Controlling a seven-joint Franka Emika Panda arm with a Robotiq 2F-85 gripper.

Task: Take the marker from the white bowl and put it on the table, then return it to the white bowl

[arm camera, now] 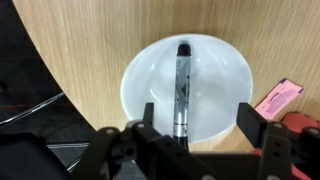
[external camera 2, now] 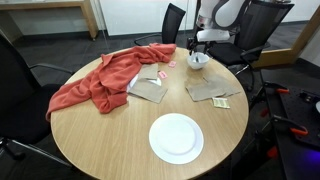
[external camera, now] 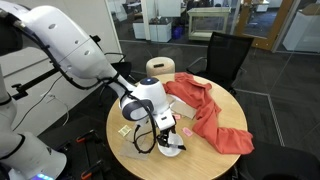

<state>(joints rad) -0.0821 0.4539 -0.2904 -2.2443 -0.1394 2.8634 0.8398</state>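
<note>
White arm (external camera: 70, 50), black gripper (arm camera: 197, 122).
Rounded glossy white shells meet at dark joints; black cables (external camera: 140, 142) loop by the wrist; the fingers (arm camera: 148, 118) are matte black and blocky.

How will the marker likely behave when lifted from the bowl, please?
The marker looks slim and straight, so probably stiff and light. Its round barrel may roll on the table. In the smooth bowl, it could slide if the end effector closes off-centre.

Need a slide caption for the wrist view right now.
Open tool above the white bowl on the wooden table, black marker lying inside.
</note>
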